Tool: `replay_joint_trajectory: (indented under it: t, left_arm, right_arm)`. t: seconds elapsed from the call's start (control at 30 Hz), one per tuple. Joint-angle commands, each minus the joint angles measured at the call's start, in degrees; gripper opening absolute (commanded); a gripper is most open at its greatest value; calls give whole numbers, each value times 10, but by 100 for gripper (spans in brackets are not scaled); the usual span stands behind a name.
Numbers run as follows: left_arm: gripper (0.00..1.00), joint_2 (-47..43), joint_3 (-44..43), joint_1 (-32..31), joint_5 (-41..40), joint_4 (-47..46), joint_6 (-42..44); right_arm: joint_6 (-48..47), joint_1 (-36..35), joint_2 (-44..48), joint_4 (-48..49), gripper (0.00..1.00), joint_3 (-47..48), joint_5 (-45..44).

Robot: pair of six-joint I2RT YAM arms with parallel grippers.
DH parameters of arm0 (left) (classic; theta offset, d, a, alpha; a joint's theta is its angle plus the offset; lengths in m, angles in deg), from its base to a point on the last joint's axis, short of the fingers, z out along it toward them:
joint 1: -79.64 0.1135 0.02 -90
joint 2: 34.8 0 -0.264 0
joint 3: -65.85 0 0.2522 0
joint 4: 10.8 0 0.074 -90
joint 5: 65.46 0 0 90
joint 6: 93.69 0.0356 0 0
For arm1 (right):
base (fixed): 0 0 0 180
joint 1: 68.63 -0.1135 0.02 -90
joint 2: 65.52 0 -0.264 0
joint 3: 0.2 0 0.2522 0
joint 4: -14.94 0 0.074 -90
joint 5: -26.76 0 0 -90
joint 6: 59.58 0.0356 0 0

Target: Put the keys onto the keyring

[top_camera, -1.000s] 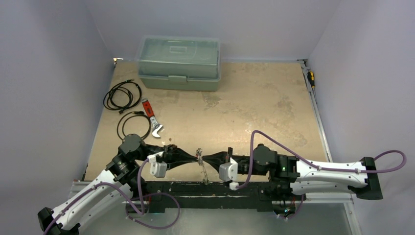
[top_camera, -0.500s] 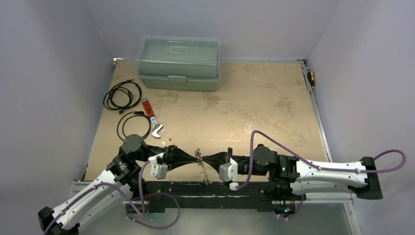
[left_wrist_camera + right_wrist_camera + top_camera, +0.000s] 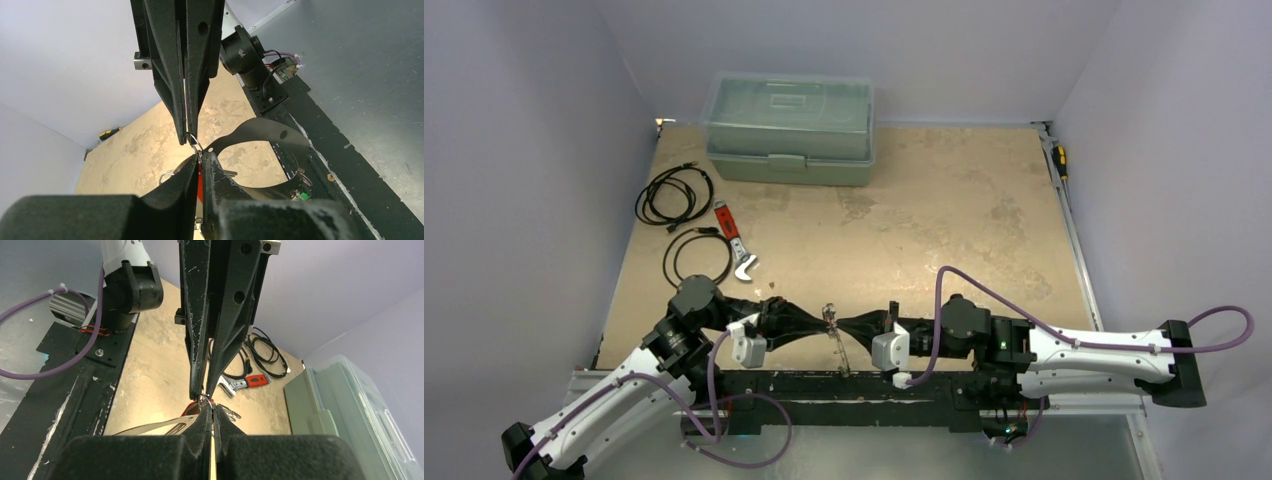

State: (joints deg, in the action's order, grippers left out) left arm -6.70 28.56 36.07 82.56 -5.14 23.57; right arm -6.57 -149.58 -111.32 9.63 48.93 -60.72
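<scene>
Over the base rail (image 3: 864,385) at 6 o'clock, my 2 grippers meet tip to tip. My left gripper (image 3: 201,156) is pressed together on a red key (image 3: 200,177). My right gripper (image 3: 212,410) is pressed together too, with a thin wire between its fingers ending in a small loop (image 3: 196,142). The keyring (image 3: 260,122) hangs at the tips, swung toward the near edge, and more keys (image 3: 227,414) bunch just beyond.

I judge the threading is in hand. I cannot tell whether any key is on the keyring yet, and I see no key loose on the table (image 3: 924,230).

Room is tight above the rail and open toward 12 o'clock. The wrench (image 3: 732,240) and cables (image 3: 674,195) lie at 10 o'clock and the box (image 3: 789,125) at 12, all well apart.
</scene>
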Motion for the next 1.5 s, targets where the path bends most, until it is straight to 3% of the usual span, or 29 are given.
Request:
replay_joint_trajectory:
  t: [0.0,0.13,0.2,0.63,0.8,0.93,1.1,1.2,1.47]
  left_arm:
    - [13,-9,5,-3,-5,-9,12]
    - [35,-17,8,-3,-15,-14,5]
    - [39,-18,8,-3,-20,-14,3]
    - [40,-40,13,-3,-62,-46,-45]
    - [41,-33,8,-3,-150,-60,-110]
    - [46,-27,-6,-3,-216,-70,-183]
    - [64,-45,-14,-3,-303,-74,-268]
    - [68,-47,-35,-3,-340,-50,-299]
    - [68,-49,-49,-3,-284,-40,-300]
  right_arm:
    - [7,1,3,51,0,30,-7]
    - [8,1,5,50,0,31,-6]
    - [9,1,5,50,0,30,-6]
    - [10,1,17,77,0,16,-24]
    - [11,1,22,79,0,13,-45]
    - [4,1,25,99,0,7,-88]
    - [-14,3,38,135,0,-12,-130]
    - [-10,5,41,145,0,-13,-130]
    - [-4,5,25,164,0,0,-144]
